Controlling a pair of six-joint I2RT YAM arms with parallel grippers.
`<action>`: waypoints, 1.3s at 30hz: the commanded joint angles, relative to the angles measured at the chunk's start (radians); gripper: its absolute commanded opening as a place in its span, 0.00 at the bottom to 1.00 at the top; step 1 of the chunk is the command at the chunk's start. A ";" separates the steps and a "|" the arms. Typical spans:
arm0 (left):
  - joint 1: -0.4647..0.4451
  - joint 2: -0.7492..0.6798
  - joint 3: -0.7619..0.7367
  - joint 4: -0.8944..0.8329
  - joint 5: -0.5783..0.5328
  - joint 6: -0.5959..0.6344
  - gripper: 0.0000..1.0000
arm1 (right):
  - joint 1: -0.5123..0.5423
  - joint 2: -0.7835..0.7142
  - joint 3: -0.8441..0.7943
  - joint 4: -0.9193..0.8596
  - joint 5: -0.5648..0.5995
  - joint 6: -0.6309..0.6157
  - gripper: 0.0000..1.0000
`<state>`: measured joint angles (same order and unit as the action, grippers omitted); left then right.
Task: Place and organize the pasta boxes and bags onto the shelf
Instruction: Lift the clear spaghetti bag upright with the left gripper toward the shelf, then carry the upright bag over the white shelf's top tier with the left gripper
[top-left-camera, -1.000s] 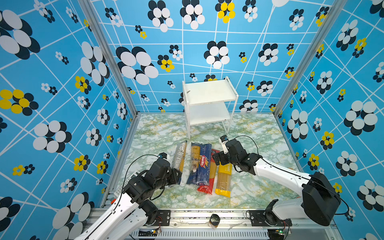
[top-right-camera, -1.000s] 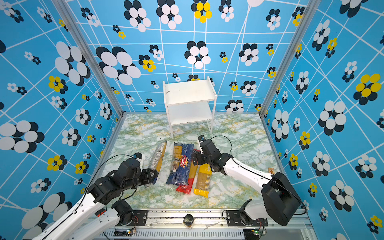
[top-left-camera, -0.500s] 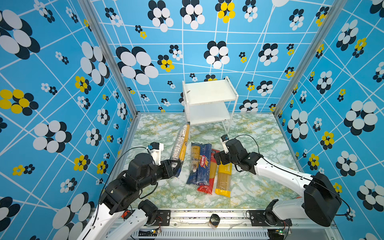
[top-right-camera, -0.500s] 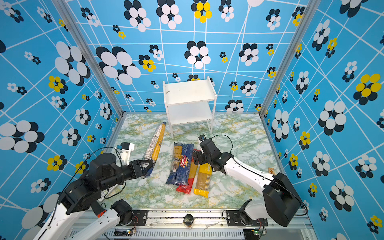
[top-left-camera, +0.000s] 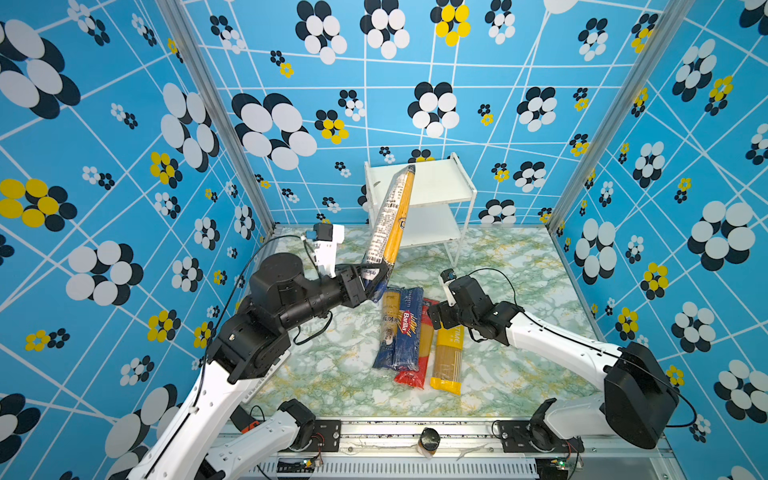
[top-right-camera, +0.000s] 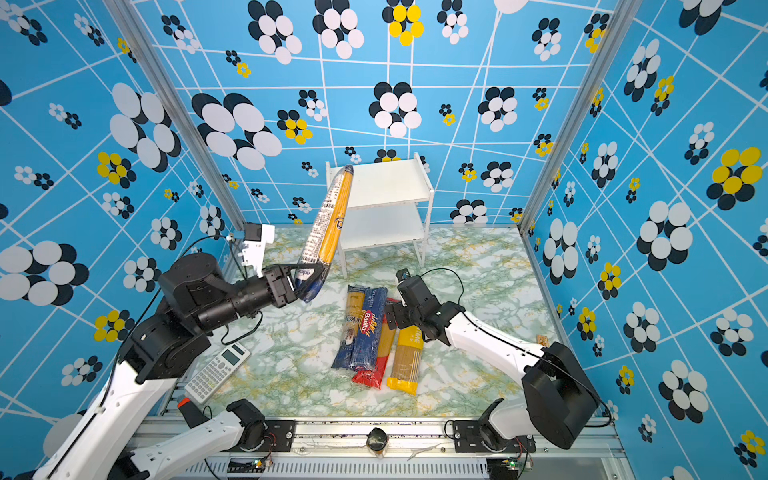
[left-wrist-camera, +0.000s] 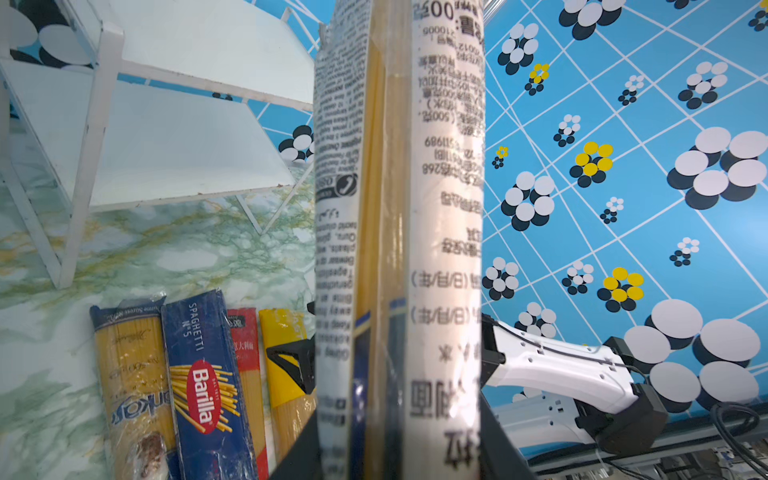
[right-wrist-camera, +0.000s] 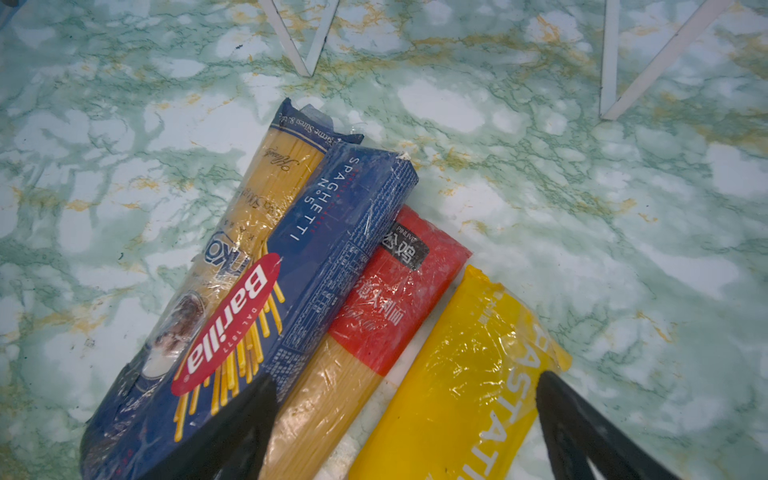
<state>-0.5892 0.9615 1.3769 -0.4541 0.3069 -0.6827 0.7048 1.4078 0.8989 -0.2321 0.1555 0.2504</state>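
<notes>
The left gripper (top-left-camera: 374, 279) clenched a bag (top-left-camera: 392, 216) by its lower end, tilted up toward the shelf (top-left-camera: 444, 183). Gripped so low, it might pivot or snag the board's edge. The right gripper (top-left-camera: 436, 322) gaped over packs (top-left-camera: 403, 332) on the desk (top-left-camera: 332, 374).

This is looking like a robotics lab's test cell, not a home or a shop. Printed blue flower-patterned walls (top-left-camera: 124, 166) are boxing in a small marble-look tabletop (top-left-camera: 332, 374), and bare aluminium posts (top-left-camera: 216, 104) are running up the corners. A left arm (top-left-camera: 199, 395) and a right arm (top-left-camera: 557, 345) are sitting bolted to a metal rail (top-left-camera: 374, 432) along the front edge, where I'm standing.
</notes>
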 joint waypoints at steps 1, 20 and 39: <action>0.003 0.045 0.123 0.304 -0.092 0.088 0.00 | 0.007 0.000 0.027 -0.039 0.035 -0.009 0.99; -0.018 0.582 0.654 0.310 -0.496 0.240 0.00 | 0.007 -0.061 -0.026 -0.056 0.089 -0.029 0.99; -0.058 0.912 0.913 0.204 -0.834 0.361 0.00 | 0.007 -0.115 -0.078 -0.044 0.104 -0.019 0.99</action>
<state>-0.6453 1.9041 2.1971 -0.3946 -0.4297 -0.3832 0.7048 1.3117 0.8326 -0.2581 0.2359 0.2317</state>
